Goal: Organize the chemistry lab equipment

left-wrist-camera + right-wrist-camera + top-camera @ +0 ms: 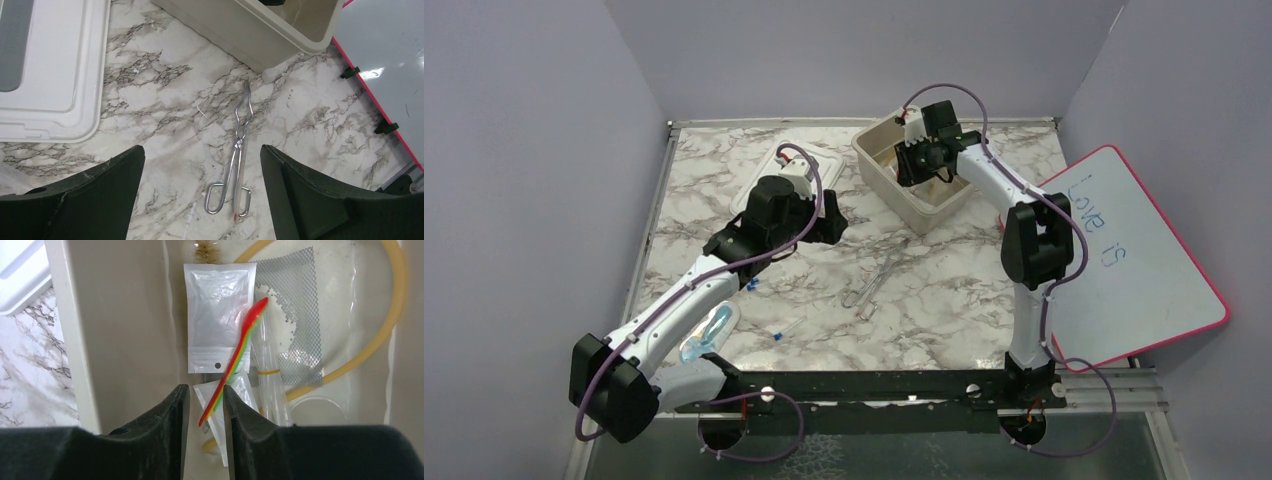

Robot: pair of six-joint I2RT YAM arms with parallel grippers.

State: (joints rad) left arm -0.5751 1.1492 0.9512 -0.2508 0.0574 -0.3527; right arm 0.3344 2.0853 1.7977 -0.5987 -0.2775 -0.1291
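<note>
Right wrist view: the jaws of the right gripper [206, 390] are seen parted by a narrow gap inside the beige bin [125, 330]. The handle end of a rainbow-striped spoon [235, 360] lies in that gap, seemingly free of both jaws. The spoon's bowl is laid just beyond the jaws on a clear plastic packet [212, 305], with amber tubing [395, 290] and wire mesh [295, 295] beyond and to the right. Release is judged to be the step in hand. It is best finished by widening the jaws and lifting straight up, so that the spoon is not dragged out. The left gripper [201, 155] is held widely spread, and the metal tongs [239, 150] lie untouched on the marble bench [165, 100] between its jaws.
</note>
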